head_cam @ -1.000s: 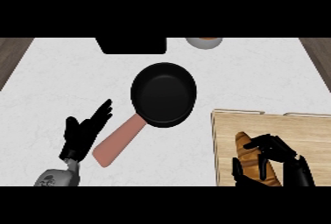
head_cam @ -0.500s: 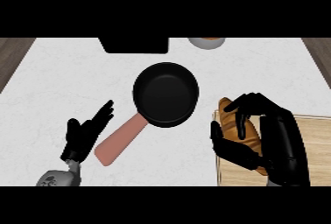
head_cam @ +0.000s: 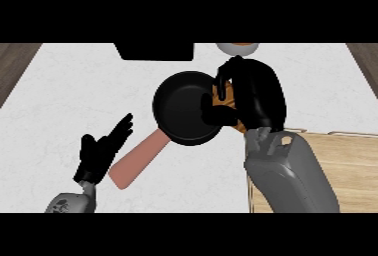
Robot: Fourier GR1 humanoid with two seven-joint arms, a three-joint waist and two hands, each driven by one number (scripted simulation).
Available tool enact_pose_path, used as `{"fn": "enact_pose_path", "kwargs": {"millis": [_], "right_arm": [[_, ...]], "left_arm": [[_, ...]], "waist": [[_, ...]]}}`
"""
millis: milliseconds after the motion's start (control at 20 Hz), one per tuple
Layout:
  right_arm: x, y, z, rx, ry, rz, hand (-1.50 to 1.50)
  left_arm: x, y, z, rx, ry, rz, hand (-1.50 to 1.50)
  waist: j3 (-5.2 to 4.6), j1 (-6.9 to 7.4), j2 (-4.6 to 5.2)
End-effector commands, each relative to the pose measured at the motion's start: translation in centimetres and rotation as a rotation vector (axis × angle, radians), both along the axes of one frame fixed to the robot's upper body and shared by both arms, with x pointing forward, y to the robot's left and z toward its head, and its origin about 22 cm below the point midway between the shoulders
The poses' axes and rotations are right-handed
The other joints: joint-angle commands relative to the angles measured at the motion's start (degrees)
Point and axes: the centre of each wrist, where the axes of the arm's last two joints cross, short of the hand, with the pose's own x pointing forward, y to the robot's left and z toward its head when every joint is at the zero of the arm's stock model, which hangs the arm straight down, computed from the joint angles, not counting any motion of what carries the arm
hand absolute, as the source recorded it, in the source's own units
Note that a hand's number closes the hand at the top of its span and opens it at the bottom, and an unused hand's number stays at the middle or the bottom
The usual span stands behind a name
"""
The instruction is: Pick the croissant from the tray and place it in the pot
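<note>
We hold the croissant (head_cam: 219, 95) in our right hand (head_cam: 255, 97), fingers curled around its middle, at the pot's (head_cam: 184, 110) right rim (light, flaky, easily crushed, we judge).

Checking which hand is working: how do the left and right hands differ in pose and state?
The left hand is open with straight fingers, holding nothing; the right hand is curled round the croissant. The left hand sits low at the view's left over bare counter; the right hand is raised at the black pan's right rim. Both are black on grey forearms.
</note>
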Motion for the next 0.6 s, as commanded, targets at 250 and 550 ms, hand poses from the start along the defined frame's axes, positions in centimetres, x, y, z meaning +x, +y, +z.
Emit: {"fn": "enact_pose_path", "kwargs": {"millis": [250, 550], "right_arm": [[6.0, 5.1, -0.2, -0.395, 0.099, -0.070, 1.50], [8.1, 6.4, -3.3, -0.494, 0.352, -0.102, 1.50]], "left_arm": [[0.0, -0.7, -1.3, 0.000, -0.003, -0.014, 0.00], [0.3, -1.3, 0.1, -0.001, -0.012, -0.027, 0.00]], "waist": [[-0.11, 0.52, 0.45], [-0.01, 1.39, 0.31]]}}
